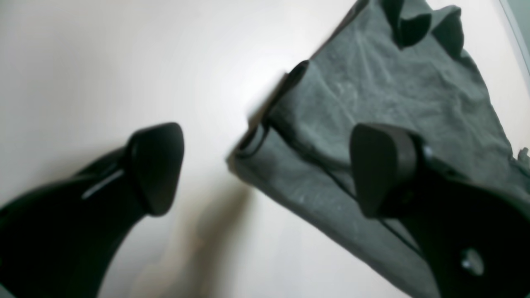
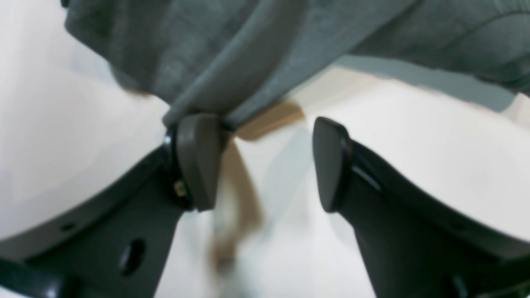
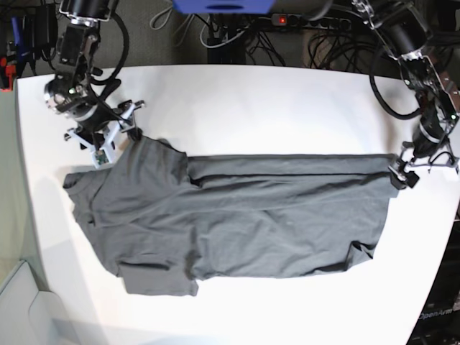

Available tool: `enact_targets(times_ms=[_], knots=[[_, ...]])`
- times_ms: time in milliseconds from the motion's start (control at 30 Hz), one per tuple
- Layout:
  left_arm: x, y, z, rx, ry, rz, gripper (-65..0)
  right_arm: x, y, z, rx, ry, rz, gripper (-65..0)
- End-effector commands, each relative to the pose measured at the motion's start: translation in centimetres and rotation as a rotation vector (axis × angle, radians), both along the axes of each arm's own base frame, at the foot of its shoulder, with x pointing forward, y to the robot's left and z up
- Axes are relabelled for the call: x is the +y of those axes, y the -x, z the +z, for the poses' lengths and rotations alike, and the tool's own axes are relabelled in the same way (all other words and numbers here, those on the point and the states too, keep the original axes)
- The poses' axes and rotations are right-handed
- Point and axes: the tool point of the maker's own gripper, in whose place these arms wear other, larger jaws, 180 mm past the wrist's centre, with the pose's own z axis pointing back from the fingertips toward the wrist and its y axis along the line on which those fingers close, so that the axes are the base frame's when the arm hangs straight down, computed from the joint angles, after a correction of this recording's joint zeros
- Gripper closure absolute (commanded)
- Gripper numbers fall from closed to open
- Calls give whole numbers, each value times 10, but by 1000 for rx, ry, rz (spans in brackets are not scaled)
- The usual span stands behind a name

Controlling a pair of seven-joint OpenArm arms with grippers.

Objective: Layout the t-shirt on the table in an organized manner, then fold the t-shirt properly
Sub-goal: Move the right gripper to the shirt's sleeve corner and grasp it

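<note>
The dark grey t-shirt (image 3: 237,215) lies spread lengthwise on the white table (image 3: 251,100), with a fold ridge along its upper part and a sleeve at the front left. My left gripper (image 3: 399,175) hangs at the shirt's far right corner. In the left wrist view it (image 1: 269,169) is open, one finger over the t-shirt (image 1: 372,91), the other over bare table (image 1: 103,62). My right gripper (image 3: 113,145) is at the shirt's upper left edge. It (image 2: 265,163) is open too, its left finger (image 2: 198,161) touching the t-shirt's (image 2: 232,45) hem.
Cables and a blue box (image 3: 226,6) lie beyond the table's far edge. The table's right edge (image 3: 449,215) runs close to my left gripper. The left edge (image 3: 25,180) is near the shirt's sleeve end.
</note>
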Motion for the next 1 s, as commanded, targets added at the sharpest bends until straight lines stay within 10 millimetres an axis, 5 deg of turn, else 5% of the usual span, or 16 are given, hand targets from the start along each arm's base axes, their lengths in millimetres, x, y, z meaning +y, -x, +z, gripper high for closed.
enact_targets(times_ms=[0,233,467,533,967], knots=[[9,-8,16,-50,-27,6,-621,-2,-4,5,-15,7,2,-360],[9,-8,16,-50,-27,6,-621,1,-3,0,-2,0,8,-241],[9,-8,16,-50,-27,6,-621,18,3,-24,72,-17,72,0],[9,-7,16,-47,-29,5,-621,19,1,-21,62,-13,79,0],[9,-7,17,-49,-30,4,-621,18,-69,76,-229,54,93,0]])
